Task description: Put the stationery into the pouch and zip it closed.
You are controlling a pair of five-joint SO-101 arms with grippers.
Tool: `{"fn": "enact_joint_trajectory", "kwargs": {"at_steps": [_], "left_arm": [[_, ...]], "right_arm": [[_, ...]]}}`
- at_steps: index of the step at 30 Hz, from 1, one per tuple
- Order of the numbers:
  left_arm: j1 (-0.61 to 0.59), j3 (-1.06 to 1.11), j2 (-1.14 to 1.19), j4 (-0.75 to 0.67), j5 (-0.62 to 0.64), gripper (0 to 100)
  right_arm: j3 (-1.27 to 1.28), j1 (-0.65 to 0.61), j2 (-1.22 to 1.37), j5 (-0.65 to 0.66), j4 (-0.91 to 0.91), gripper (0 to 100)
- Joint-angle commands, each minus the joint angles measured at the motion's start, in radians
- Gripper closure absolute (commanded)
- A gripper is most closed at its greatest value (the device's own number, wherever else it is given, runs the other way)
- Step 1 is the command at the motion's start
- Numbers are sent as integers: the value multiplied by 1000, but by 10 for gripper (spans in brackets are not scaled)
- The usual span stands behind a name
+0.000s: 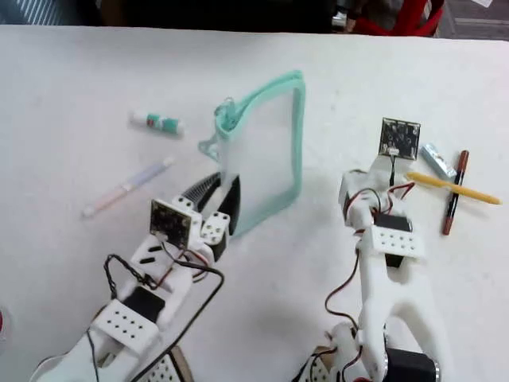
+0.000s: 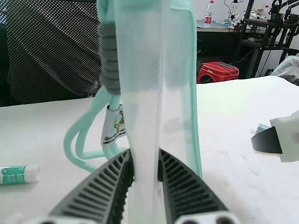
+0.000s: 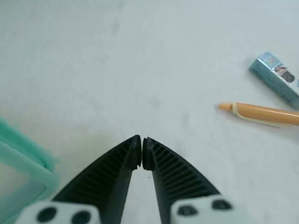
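The step in hand looks like getting the pouch ready; the left gripper (image 2: 145, 159) pinches the pouch (image 2: 154, 70) by its thin edge and holds it standing up on the table (image 1: 79, 79); its two black jaws are narrow, with only the mesh between them. The pouch looks see-through and I see nothing inside it, so I think no stationery is in yet; I cannot tell if the zip is open.

The right gripper (image 3: 141, 148) hangs over bare table with its tips pressed together and nothing in them; the orange pen (image 3: 266, 113) lies near it, off to one side and not touching it; the small blue box (image 3: 275, 78) lies just past the pen.

From above, the brown pen (image 1: 450, 215) crosses the orange pen, well apart from the pouch; the glue stick (image 1: 157, 122) and the pale pen (image 1: 127, 189) lie on the other side of the pouch, near the left arm.

I think the next move is for the right gripper to open, go to the orange pen and pick it up; then it has to find the mouth of the pouch, so the left gripper has to hold the pouch steady.
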Motion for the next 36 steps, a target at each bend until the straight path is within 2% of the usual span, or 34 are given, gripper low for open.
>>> {"fn": "enact_joint_trajectory", "kwargs": {"at_steps": [1,5,9,15,18,21,23,29,36], "left_arm": [[21,-11,67,-28,2,975],[22,-11,81,-26,5,975],[24,-11,81,-23,5,975],[110,-11,82,34,-2,976],[139,-11,82,49,-2,976],[137,-11,82,49,-2,976],[139,-11,82,49,-2,976],[134,-11,82,49,-2,975],[134,-11,82,49,-2,974]], "right_arm": [[-216,-47,-76,110,251,981],[-572,-136,-137,250,645,981],[-990,-246,-163,330,944,981],[-1508,-499,-74,391,1224,979],[-1669,-575,47,387,1320,928],[-1728,-622,154,376,1357,830],[-1728,-636,183,356,1356,799],[-1669,-768,219,351,1357,798],[-1649,-774,340,351,1354,796]]}}
